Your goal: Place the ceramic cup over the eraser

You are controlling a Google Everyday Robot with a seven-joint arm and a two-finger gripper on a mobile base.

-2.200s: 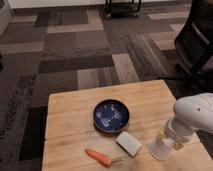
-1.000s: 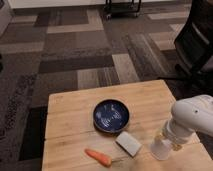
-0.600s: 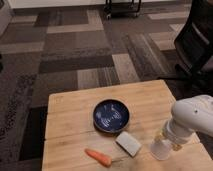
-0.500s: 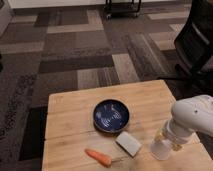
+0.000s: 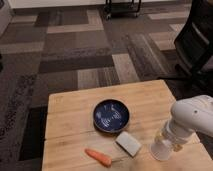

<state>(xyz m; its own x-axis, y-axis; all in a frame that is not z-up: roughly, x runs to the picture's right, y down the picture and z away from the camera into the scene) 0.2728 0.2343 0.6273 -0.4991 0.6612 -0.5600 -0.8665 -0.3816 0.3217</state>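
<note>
The cup point(image 5: 161, 148) stands near the table's point(image 5: 70, 120) front right corner, barely shifted from a moment ago; the gripper point(image 5: 170, 139) is above it, still. Whether it grips the cup is unclear. The pale slab left of the cup is probably the eraser. Leftward lie slab point(image 5: 128, 143) and carrot point(image 5: 98, 157), then the plate point(image 5: 111, 115).

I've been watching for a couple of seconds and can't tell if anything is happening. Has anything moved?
Barely. The arm with the gripper at the table's right front edge has drifted slightly toward the camera, the white ceramic cup with it. The blue plate, pale slab and carrot stayed put.
</note>
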